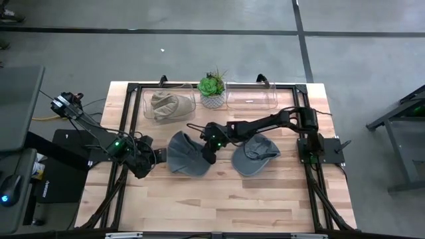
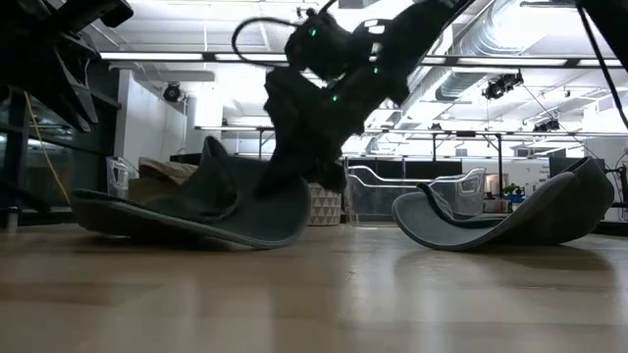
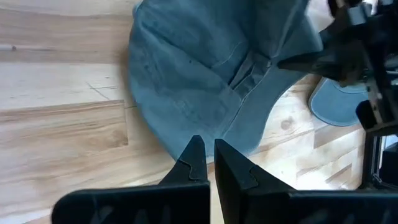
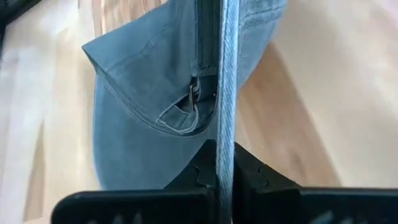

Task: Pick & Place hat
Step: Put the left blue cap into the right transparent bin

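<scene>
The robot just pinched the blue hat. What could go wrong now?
The right gripper is shut on only a thin edge of the grey-blue denim cap, so the floppy cloth might slip out when lifted.

The shut left gripper sits at that cap's other edge and could snag it.

A second grey-blue cap lies close by, and the arm might bump it.

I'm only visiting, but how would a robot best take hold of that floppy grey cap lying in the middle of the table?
By a thin edge, from above. The grey cap lies upside down, so its rim stands up as a thin fold of cloth that two fingers can pinch. The right gripper is shut on that rim near the back strap, while the left gripper waits shut beside the cap.
</scene>
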